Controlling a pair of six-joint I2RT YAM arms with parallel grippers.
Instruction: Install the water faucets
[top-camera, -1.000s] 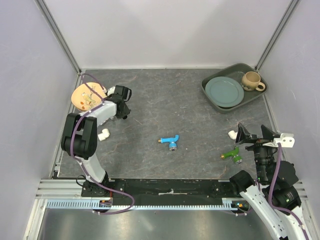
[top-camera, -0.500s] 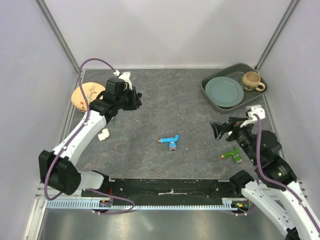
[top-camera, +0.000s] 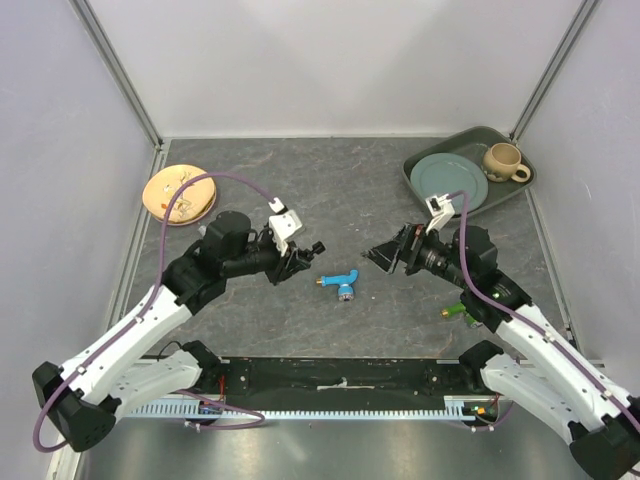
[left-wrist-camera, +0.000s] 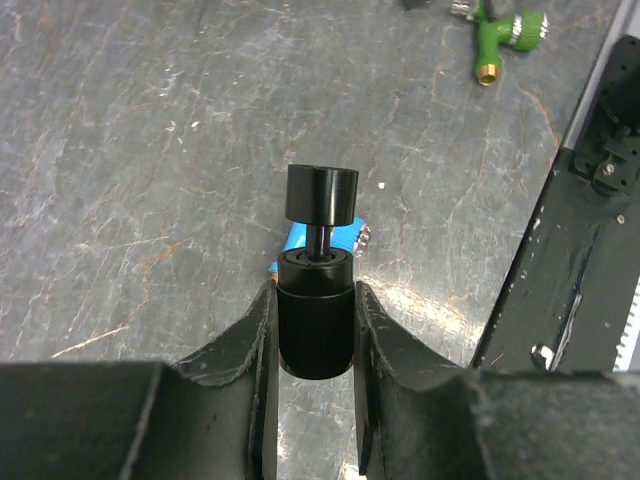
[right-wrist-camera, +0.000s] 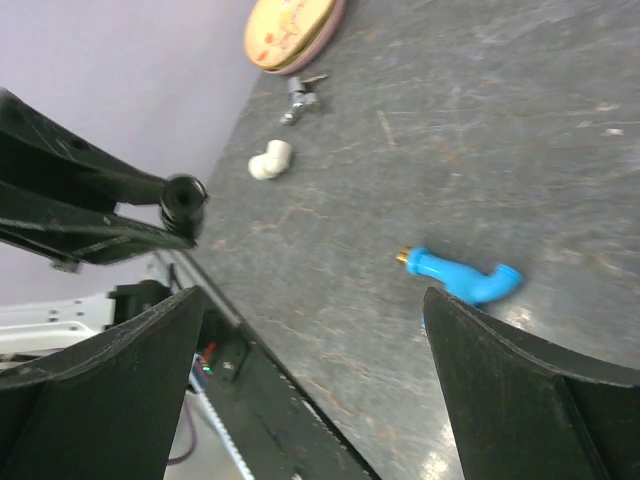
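L pincer (left-wrist-camera: 315, 300) clenched on a black piece (left-wrist-camera: 315, 335), cylindrical w/ round cap on a thin stem, held over the bench (left-wrist-camera: 120, 150). R pincer (right-wrist-camera: 310, 300) spread wide, nothing btwn its fingers. Blue faucet (top-camera: 342, 281) lies on the bench btwn the two pincers, brass tip toward the L side. Green faucet (left-wrist-camera: 497, 38) lies well apart, by the R arm (top-camera: 520, 320).

Step, prob.: bringing the two pincers together to pass the black piece from L to R, nothing mated yet. Next calls for R to close on the black piece, then L to let go of it.

Hidden: blue faucet mostly behind the black piece in L wrist view. Green faucet partly under R arm in top view. Where the black piece fits: can't tell.
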